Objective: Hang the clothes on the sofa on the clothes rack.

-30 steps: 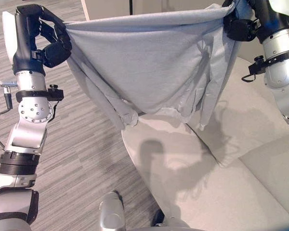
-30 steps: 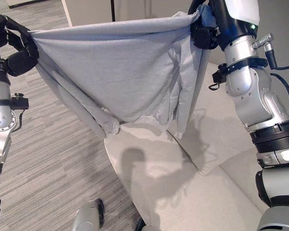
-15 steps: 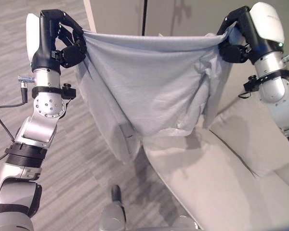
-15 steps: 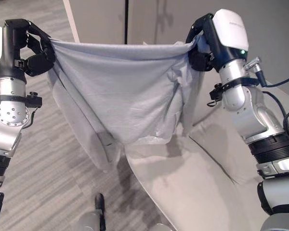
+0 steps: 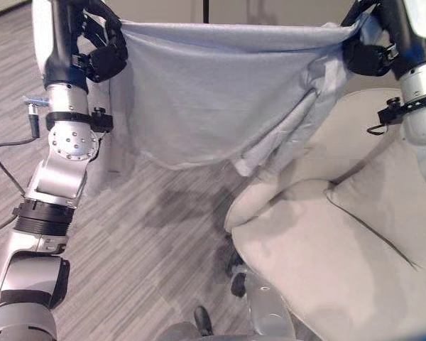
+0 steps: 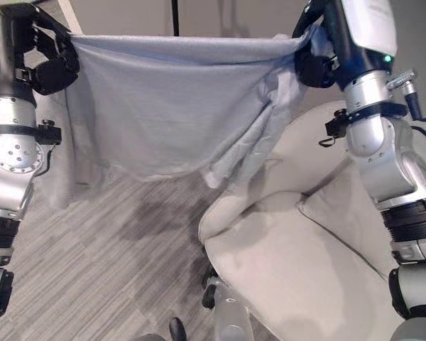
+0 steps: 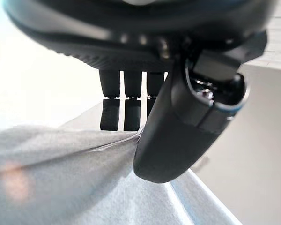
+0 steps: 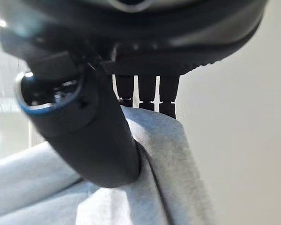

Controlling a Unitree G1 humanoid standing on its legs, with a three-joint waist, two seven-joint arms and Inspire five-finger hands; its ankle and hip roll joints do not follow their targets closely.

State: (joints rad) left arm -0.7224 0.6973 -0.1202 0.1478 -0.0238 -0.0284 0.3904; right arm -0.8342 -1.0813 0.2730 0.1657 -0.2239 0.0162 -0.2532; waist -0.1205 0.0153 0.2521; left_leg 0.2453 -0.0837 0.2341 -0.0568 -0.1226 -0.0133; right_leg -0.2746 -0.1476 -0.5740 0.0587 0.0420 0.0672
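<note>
Both hands are up high with the grey garment stretched between them like a banner, top edge pulled fairly taut from one grip to the other. My left hand has its fingers curled over one corner with the thumb pressing the cloth from the other side, and my right hand is clamped on the opposite corner the same way, fabric bunched between thumb and fingers. Below my fingers the cloth sags into a belly, and on the right-hand side a loose sleeve or fold dangles down to just above the arm of the sofa. A dark vertical pole pokes up behind the top edge, maybe the rack, can't say for sure. My worry: each grip is only a pinch on a corner, so pulling the hands further apart could slide the cloth out. That dangling bit could also drag on the sofa.
</note>
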